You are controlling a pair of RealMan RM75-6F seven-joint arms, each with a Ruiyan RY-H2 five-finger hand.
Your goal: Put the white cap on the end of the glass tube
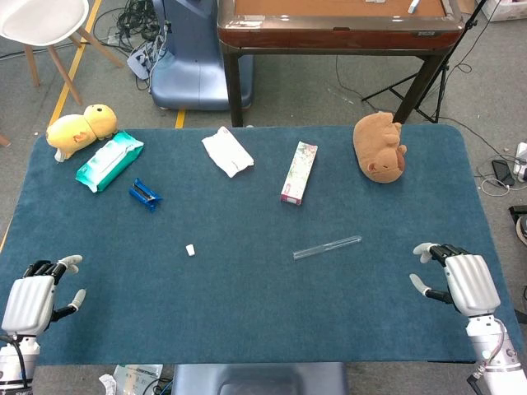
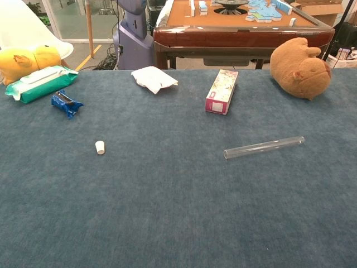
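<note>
A small white cap (image 1: 190, 249) (image 2: 100, 147) stands alone on the blue table cover, left of centre. The clear glass tube (image 1: 327, 247) (image 2: 264, 147) lies flat to its right, slanting up toward the right, with its open end nearer the cap. My left hand (image 1: 37, 295) hovers open at the near left corner, far from the cap. At the near right, my right hand (image 1: 461, 280) also hovers open, a little right of the tube. Neither hand touches anything. The chest view shows no hands.
Along the far side lie a yellow plush (image 1: 81, 127), a green wipes pack (image 1: 109, 160), a blue wrapper (image 1: 144, 194), a crumpled white cloth (image 1: 227, 151), a pink carton (image 1: 298, 171) and a brown plush (image 1: 380, 146). A wooden table (image 1: 329, 29) stands beyond.
</note>
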